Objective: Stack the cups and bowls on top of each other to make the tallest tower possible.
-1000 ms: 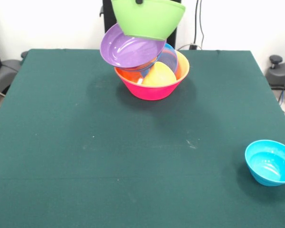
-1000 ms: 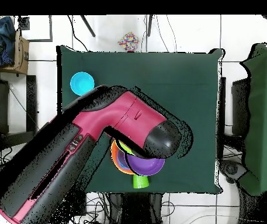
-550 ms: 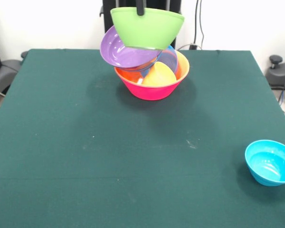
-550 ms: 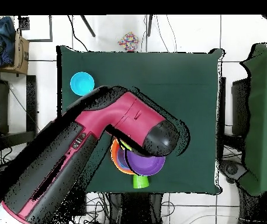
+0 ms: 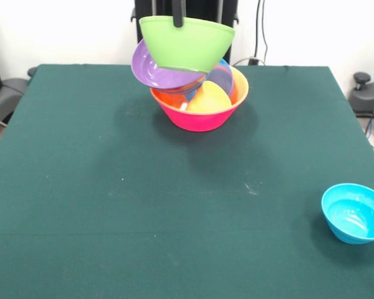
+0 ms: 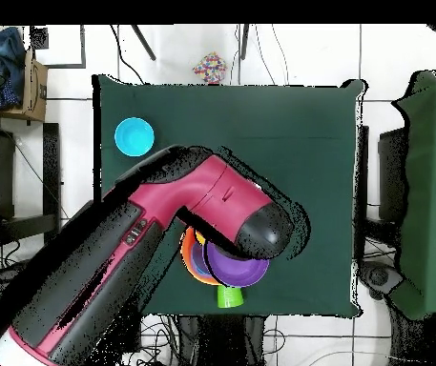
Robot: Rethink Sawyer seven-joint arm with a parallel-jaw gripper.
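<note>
The tower stands at the table's far middle. Its base is a pink bowl (image 5: 199,118) holding an orange bowl (image 5: 240,84), a yellow-orange cup (image 5: 209,99) and a blue bowl (image 5: 222,75). A wide purple bowl (image 5: 157,73) leans on top, tipped to the left. My gripper (image 5: 178,20) is shut on the rim of a green bowl (image 5: 186,45), which hangs tilted right over the purple bowl; I cannot tell if they touch. In the overhead view the arm (image 6: 164,238) hides most of the pile; the purple bowl (image 6: 238,272) and a bit of green (image 6: 228,297) show.
One small blue bowl (image 5: 355,213) sits upright alone at the front right of the table, also seen in the overhead view as the small blue bowl (image 6: 134,136). The dark green table (image 5: 143,205) spreads wide before the tower.
The green bowl has come down in my gripper and shifted slightly left, closer onto the purple bowl. The pile and the small blue bowl have not moved.
</note>
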